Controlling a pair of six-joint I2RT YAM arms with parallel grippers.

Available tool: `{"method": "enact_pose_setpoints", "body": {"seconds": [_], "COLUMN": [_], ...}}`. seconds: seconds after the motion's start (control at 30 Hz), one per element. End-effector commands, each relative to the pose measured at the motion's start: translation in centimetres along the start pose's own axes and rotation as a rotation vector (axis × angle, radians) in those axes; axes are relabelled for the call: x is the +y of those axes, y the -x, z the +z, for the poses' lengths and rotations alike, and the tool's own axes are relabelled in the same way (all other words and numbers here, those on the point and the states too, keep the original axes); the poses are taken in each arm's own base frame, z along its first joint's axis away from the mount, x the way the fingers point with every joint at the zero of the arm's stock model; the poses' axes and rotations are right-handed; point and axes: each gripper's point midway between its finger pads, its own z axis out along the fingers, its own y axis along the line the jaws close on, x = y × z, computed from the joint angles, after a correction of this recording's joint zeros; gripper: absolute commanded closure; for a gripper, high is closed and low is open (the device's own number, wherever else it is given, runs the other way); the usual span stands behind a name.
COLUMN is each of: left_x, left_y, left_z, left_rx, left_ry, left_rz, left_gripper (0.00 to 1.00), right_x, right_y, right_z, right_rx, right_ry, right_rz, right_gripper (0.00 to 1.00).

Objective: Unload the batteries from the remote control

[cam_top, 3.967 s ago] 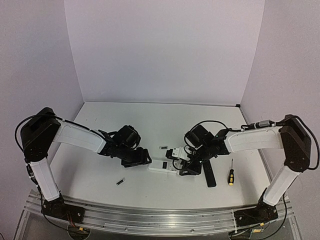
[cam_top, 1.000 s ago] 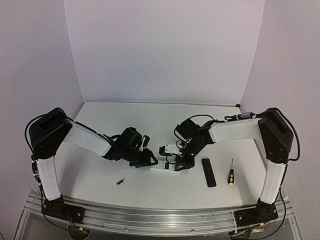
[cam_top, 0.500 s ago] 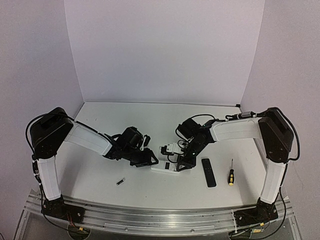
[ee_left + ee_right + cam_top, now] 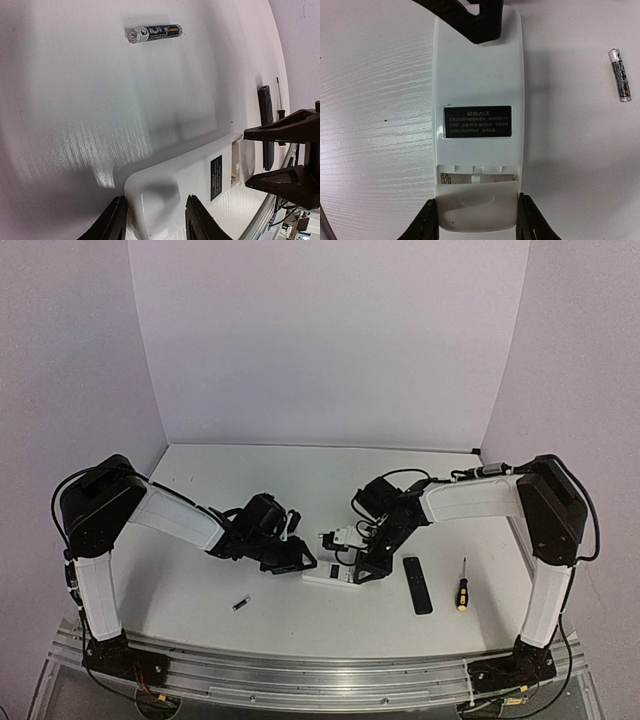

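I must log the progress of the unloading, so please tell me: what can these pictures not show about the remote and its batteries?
- Battery compartment: in the right wrist view the partly slid cover hides all but the end with a spring contact, so what is under the cover cannot be seen.
- Label on the white remote: the print is too small to read.
- Top view: the left gripper and right gripper cover the remote's ends.

— Is there any writing to read?
— One black label (image 4: pixel 477 121) on the back of the white remote (image 4: pixel 479 75), printed in white Chinese characters. Its heading looks like 设置方法. The lines beneath are too small to read.
— And the loose battery (image 4: pixel 620 75) near it?
— There is print on its dark sleeve, but it is too blurred to make out.
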Motion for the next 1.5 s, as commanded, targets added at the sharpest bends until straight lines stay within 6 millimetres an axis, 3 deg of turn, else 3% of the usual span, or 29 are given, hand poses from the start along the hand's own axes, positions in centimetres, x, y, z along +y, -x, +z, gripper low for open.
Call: {"method": "enact_pose_setpoints", "body": {"seconds": [0.0,0.83,1.47], "left_x": [5.4,5.1,5.3], "left_y": [-4.8,-4.8,-5.3], "left_z": [0.9,0.8,0.8], "left_rx": [0.148,0.144,0.160], "left_ry": [0.174,0.162,0.155], "left_rz": [-0.057,-0.077,-0.087], "left_gripper": [0.59,0.59,0.59], "right_x": [-0.3,-0.2,-0.7], "right_y": [0.7,0.4,0.9], "right_z": [-0.7,0.3,0.6], "right_rx": [-0.011,0.003,-0.008], "right_ry": [-0.007,0.003,-0.029], "right_rz": [0.001,0.037,0.048], "right_gripper": [0.76,0.75,0.68]}}
